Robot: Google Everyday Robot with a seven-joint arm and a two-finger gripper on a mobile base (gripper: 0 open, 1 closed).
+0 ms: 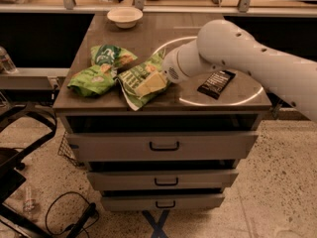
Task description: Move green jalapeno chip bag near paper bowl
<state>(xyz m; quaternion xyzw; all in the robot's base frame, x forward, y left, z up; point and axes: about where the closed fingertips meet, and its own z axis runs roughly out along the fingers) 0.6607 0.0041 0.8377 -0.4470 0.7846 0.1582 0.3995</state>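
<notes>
The green jalapeno chip bag [131, 80], crumpled light green with pale print, lies near the front middle of the cabinet top. My gripper [150, 85] is down on the bag's right half, touching it, and the white arm reaches in from the right. The paper bowl [125, 16], small and cream-white, sits at the far back left of the top, well away from the bag.
A darker green bag with a round logo [111, 56] and a plain lime-green bag [91, 80] lie just left of the jalapeno bag. A black packet [216, 84] lies on the right. The cabinet top [163, 29] has drawers below. A dark chair frame [20, 133] stands left.
</notes>
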